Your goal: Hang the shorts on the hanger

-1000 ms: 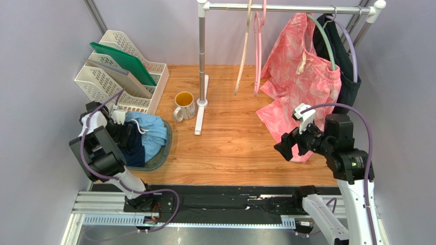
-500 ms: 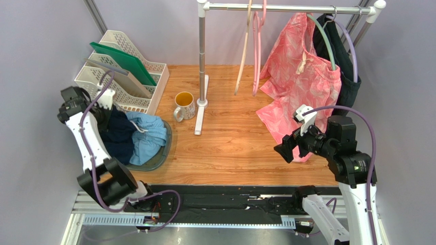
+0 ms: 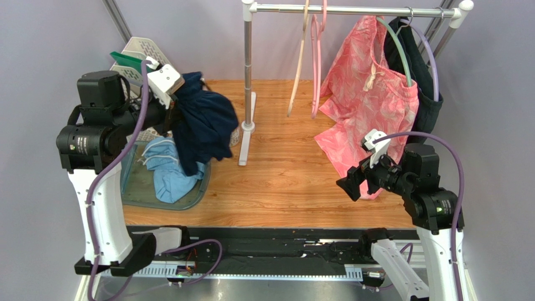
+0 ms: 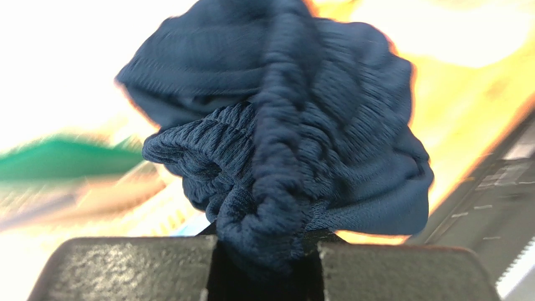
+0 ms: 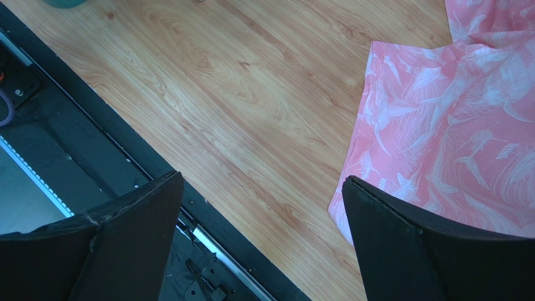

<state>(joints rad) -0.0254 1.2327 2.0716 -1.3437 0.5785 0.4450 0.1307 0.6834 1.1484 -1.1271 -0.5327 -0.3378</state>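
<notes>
Wooden counter [image 3: 282, 182] is spanned by a rail [image 3: 351, 9], from which the hanger [image 3: 316, 63] is hung at upper centre. The shorts [image 3: 204, 122] are held bunched at upper left by the closed left tool [image 4: 267, 269]; the right tool [image 5: 260, 182] is spread open.

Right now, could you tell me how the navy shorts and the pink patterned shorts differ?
The navy shorts are plain and dark; the pink patterned shorts carry a pale print. The navy shorts dangle bunched from the shut left gripper; the pink patterned shorts hang spread from a green hanger on the rail. Both are soft fabric.
</notes>
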